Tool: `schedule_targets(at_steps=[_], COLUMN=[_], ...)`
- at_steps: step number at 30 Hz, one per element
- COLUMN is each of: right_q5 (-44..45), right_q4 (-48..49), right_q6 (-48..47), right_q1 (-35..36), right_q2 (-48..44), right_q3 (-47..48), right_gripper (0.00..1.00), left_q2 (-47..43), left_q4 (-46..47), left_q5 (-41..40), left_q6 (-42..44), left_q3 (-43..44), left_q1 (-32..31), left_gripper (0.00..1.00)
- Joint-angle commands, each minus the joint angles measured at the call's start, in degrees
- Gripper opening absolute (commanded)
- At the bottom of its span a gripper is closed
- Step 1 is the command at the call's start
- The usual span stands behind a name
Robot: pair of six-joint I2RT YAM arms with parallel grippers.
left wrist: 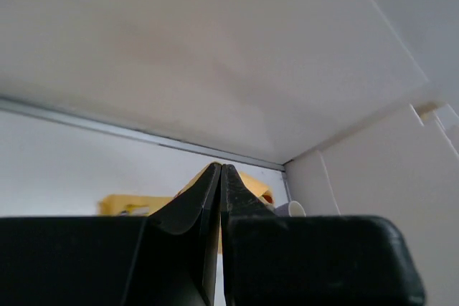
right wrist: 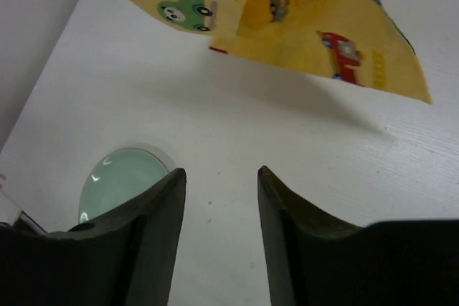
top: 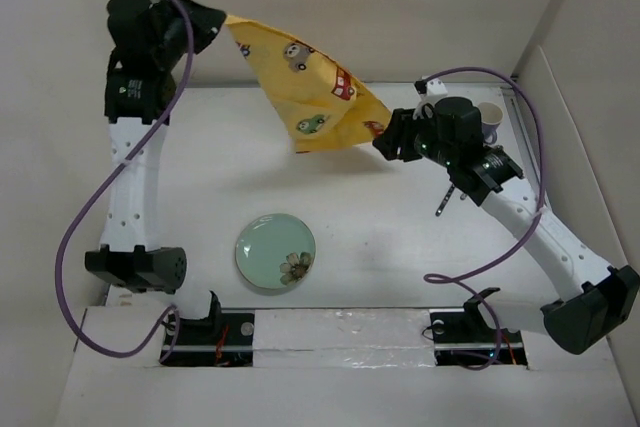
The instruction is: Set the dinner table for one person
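Dinner table is the flat white surface under both arms. Left gripper is high over its far-left corner, jaws clenched on one corner of the yellow car-print cloth. The cloth hangs in the air above the table, sloping down to the right. Right gripper is over the far-right part, jaws spread, nothing between them (wrist view: bare tabletop in the gap, cloth ahead of and above the fingertips). Top view can't settle whether the cloth's right corner touches that gripper. Pale green plate with a flower print lies flat near the near edge, well apart from the cloth. Cup stands far right, behind the right arm. Thin dark utensil lies just beside that arm (type unclear).
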Motion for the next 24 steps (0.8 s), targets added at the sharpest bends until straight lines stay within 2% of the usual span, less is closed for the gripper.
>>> schedule_targets(at_steps=[1, 3, 7, 9, 11, 12, 13, 14, 15, 17, 19, 20, 21, 24], right_q5=[3.7, 5.4, 8.9, 7.5, 6.5, 6.5, 6.5, 6.5, 7.3, 8.9, 10.8, 11.6, 13.0, 13.1], right_q4=[1.4, 1.5, 2.4, 4.1, 6.0, 6.5, 6.6, 6.2, 5.8, 5.2, 4.1, 3.4, 2.4, 1.2], right_q6=[-0.1, -0.1, 1.4, 3.2, 3.3, 3.5, 3.5, 3.9, 4.4, 5.2, 5.4, 5.6, 5.8, 7.0], right_q1=[-1.7, -2.4, -3.6, -4.9, -4.9, -4.9, -4.9, -4.9, -4.9, -4.9, -4.9, -4.9, -4.9, -5.4], right_q2=[-1.0, -0.3, 3.9, 5.3, 7.6, 9.5, 10.6, 11.7, 12.7, 16.1, 18.5, 21.1, 22.3, 26.4], right_q3=[-0.2, -1.4, -3.7, -6.3, -8.1, -10.3, -10.4, -10.8, -11.5, -11.9, -11.4, -11.1, -10.7, -9.1], right_gripper=[0.58, 0.67, 0.68, 0.68, 0.63, 0.34, 0.33, 0.24, 0.08, 0.03, 0.09, 0.19, 0.39, 0.47], left_q2=[-4.1, -3.9, -3.4, -2.9, -2.4, -2.5, -2.5, -2.9, -3.0, -3.4, -4.3, -5.3, -5.7, -7.4], left_q4=[8.1, 8.1, 10.5, 12.2, 13.1, 15.4, 15.4, 16.3, 16.3, 14.8, 14.5, 14.4, 14.2, 13.9], left_q5=[8.4, 8.4, 12.1, 12.2, 12.2, 12.5, 12.5, 12.4, 12.1, 11.4, 10.5, 10.0, 9.0, 8.0], left_q6=[-3.8, -2.9, -1.6, 0.1, 0.6, 0.3, 0.3, 0.3, 0.7, 2.2, 2.8, 3.2, 4.1, 5.3], left_q3=[-9.4, -12.4, -20.6, -25.6, -28.6, -33.1, -33.1, -34.9, -35.3, -35.7, -36.7, -38.0, -38.5, -40.3], left_q1=[7.2, 7.2, 8.9, 9.4, 9.9, 10.6, 10.6, 10.6, 10.6, 10.6, 10.6, 10.6, 10.6, 10.6], left_gripper=[0.00, 0.00, 0.00, 0.00, 0.00, 0.00, 0.00, 0.00, 0.00, 0.00, 0.00, 0.00, 0.00, 0.00])
